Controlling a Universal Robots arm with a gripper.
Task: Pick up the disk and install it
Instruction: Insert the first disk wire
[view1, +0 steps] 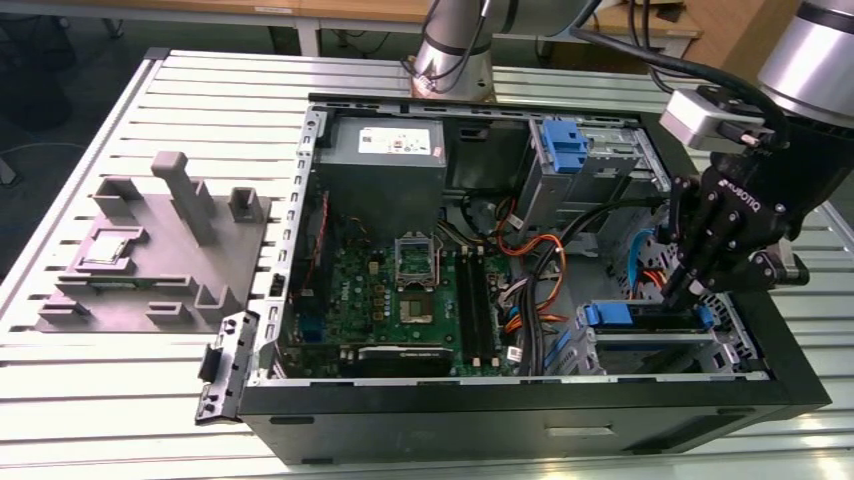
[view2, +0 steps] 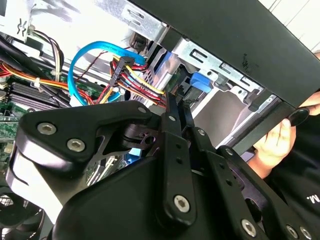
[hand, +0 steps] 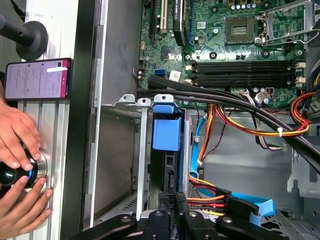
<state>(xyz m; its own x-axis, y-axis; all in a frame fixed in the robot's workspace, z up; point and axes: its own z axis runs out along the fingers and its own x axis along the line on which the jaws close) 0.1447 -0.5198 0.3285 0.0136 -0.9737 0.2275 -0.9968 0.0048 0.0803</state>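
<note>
Jaws nearly closed, the gripper points down into the drive cage at the open computer case's front corner, its tips at the rear edge of the disk, which stands slotted in the cage, blue carrier tab showing. One arm; two hands rest on the counter outside the case.

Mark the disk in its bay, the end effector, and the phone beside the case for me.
the disk (hand: 166, 134): first wrist view, on its blue carrier tab.
the end effector (view1: 685, 292): exterior view, at the fingertips above the bay.
the phone (hand: 37, 79): first wrist view, middle of its lit screen.
</note>
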